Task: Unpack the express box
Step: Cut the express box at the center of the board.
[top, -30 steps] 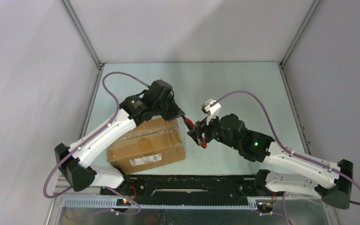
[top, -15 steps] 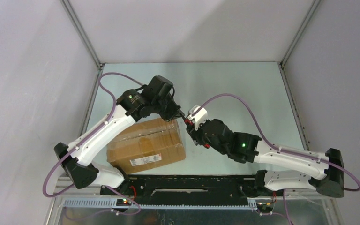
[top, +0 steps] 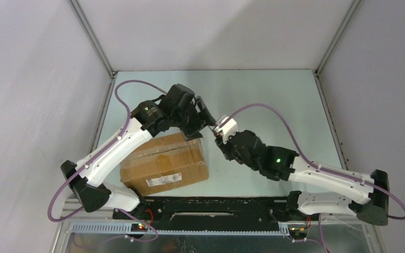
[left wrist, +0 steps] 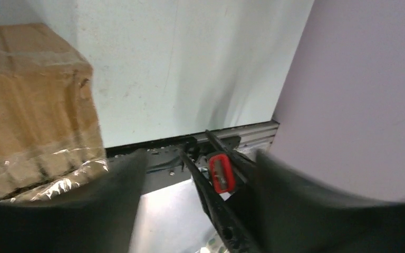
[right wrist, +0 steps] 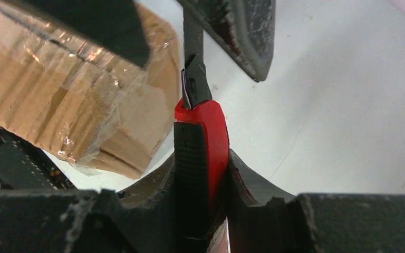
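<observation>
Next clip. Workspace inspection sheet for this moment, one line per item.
Surface: pale green tabletop, box standing near left.
Job's things: brown corrugated cardboard box, taped shut, white label on near side; red and black utility knife off its far right corner.
Clutter: nothing seen.
Grippers: left gripper jaws apart either side of the knife's tip; right gripper jaws clamped on its handle.
Cables: purple cable arching over each arm, clear of the box.
Surroundings: pale grey enclosure walls; black rail at near edge.
</observation>
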Robot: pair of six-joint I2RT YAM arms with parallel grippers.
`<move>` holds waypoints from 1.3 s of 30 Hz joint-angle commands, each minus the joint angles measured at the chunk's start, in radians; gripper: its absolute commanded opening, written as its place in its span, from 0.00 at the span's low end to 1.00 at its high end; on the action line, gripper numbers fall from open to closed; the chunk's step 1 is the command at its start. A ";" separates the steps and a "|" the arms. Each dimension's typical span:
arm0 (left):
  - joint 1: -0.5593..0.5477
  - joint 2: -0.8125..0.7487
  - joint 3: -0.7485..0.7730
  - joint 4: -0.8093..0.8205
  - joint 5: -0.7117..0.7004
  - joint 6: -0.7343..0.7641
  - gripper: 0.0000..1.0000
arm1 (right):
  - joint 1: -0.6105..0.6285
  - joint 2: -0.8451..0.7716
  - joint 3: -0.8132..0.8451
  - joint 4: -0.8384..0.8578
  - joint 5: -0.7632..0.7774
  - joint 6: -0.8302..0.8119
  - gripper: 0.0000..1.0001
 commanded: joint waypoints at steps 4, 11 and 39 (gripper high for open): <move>0.014 -0.119 -0.011 0.068 -0.024 0.337 1.00 | -0.230 -0.168 0.034 -0.062 -0.436 0.166 0.00; -0.015 -0.316 -0.071 -0.256 -0.316 0.305 1.00 | -0.407 -0.091 0.020 -0.038 -0.734 0.325 0.00; -0.207 -0.940 -0.749 -0.212 -0.683 -0.141 1.00 | -0.453 0.043 -0.111 0.094 -0.926 0.510 0.00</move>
